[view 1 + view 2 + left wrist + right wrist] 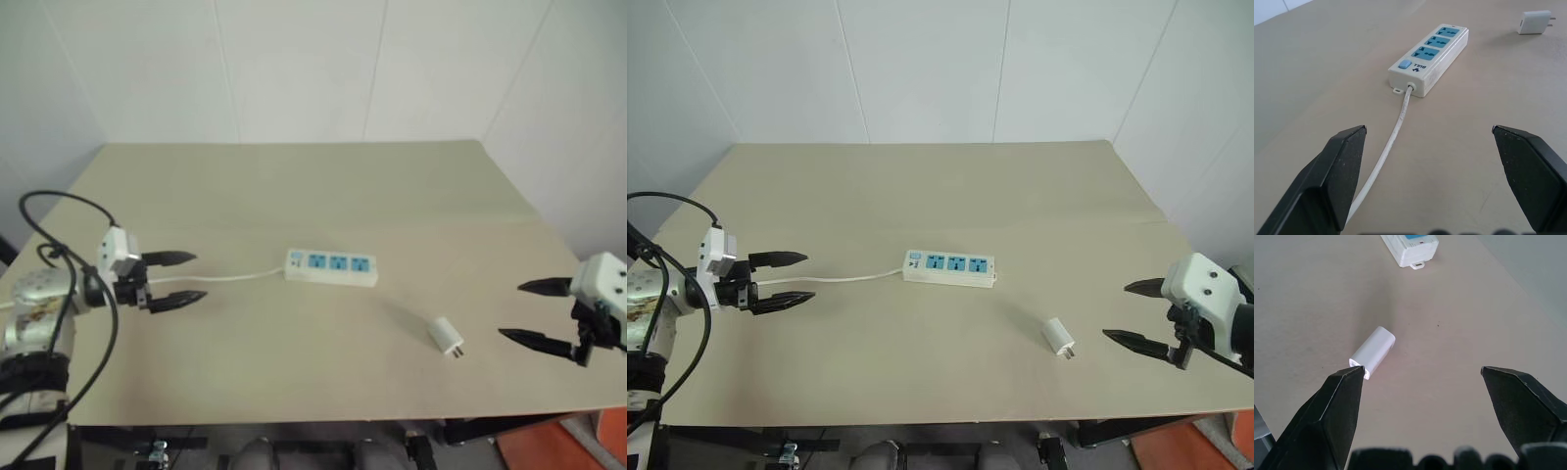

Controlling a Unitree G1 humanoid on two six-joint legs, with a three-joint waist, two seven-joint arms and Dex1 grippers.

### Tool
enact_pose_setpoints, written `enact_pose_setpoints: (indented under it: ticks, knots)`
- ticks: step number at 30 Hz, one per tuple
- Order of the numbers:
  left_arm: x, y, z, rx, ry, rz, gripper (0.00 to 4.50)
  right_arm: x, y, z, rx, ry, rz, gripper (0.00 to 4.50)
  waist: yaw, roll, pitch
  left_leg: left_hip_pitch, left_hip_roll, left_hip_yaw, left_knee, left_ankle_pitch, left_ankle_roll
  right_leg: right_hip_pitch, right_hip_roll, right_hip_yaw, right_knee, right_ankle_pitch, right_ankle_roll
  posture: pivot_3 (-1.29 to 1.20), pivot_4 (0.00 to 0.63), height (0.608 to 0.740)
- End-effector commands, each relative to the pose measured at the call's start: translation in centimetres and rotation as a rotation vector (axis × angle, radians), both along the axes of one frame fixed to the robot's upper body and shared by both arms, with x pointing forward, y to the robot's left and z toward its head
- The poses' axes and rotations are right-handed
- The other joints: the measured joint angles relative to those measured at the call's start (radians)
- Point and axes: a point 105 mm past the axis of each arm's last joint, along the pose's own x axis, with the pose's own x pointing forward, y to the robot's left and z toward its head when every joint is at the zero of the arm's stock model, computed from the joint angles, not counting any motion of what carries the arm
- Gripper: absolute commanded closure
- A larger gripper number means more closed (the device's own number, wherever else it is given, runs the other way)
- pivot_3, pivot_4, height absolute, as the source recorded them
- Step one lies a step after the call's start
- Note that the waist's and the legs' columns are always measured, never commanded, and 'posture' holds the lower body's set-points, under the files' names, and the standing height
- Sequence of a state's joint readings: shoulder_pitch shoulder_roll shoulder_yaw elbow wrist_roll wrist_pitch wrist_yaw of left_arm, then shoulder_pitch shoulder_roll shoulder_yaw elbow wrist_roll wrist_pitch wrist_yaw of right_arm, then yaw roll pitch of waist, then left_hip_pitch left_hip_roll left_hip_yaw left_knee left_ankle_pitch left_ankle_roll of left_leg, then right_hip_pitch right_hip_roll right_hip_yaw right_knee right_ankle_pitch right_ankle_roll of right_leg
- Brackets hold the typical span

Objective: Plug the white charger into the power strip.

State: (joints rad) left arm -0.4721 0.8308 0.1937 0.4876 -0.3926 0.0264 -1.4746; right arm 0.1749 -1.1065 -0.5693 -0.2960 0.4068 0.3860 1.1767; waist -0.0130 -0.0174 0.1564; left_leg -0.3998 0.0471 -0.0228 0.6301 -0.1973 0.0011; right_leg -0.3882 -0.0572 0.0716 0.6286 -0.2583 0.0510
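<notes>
The power strip (331,266) lies flat near the middle of the beige table, three blue sockets facing up, its thin white cord (225,278) running off toward my left gripper. The white charger (446,336) lies on its side to the right of the strip and nearer to me, prongs pointing toward the table's front right. My left gripper (173,279) hovers open over the cord's left part, aimed at the strip (1428,59). My right gripper (534,311) stands open to the right of the charger (1373,352), apart from it, nothing between its fingers.
The table (294,196) is bare beige board, with white walls behind and to the right. A black cable (59,211) loops over my left arm. An orange object (558,446) sits below the table's front right corner.
</notes>
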Motion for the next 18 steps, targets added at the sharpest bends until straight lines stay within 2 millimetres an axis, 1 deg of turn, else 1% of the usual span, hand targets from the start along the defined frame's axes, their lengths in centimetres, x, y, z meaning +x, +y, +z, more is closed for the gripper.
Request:
enact_pose_setpoints:
  ticks: [1, 13, 18]
  knots:
    - [0.3, -0.1, 1.0, 0.010, -0.036, -0.005, 0.02, 0.0, -0.2, 1.0, -0.014, -0.050, -0.014, 0.00, 0.000, 0.000, 0.000, 0.000, 0.000, 0.000, 0.000, 0.000, 0.000, 0.000, 0.000, 0.000, 0.000, 0.000, 0.000, 0.00, 0.150, 0.740]
    - [1.0, -0.1, 1.1, 0.022, -0.040, -0.013, 0.02, -0.5, -0.1, 0.7, -0.006, -0.056, -0.027, 0.00, 0.000, 0.000, 0.000, 0.000, 0.000, 0.000, 0.000, 0.000, 0.000, 0.000, 0.000, 0.000, 0.000, 0.000, 0.000, 0.00, 0.150, 0.740]
    - [1.5, -0.3, 0.8, 0.027, -0.040, -0.016, 0.02, -0.7, 0.1, 0.7, -0.001, -0.060, -0.031, 0.00, 0.000, 0.000, 0.000, 0.000, 0.000, 0.000, 0.000, 0.000, 0.000, 0.000, 0.000, 0.000, 0.000, 0.000, 0.000, 0.00, 0.150, 0.740]
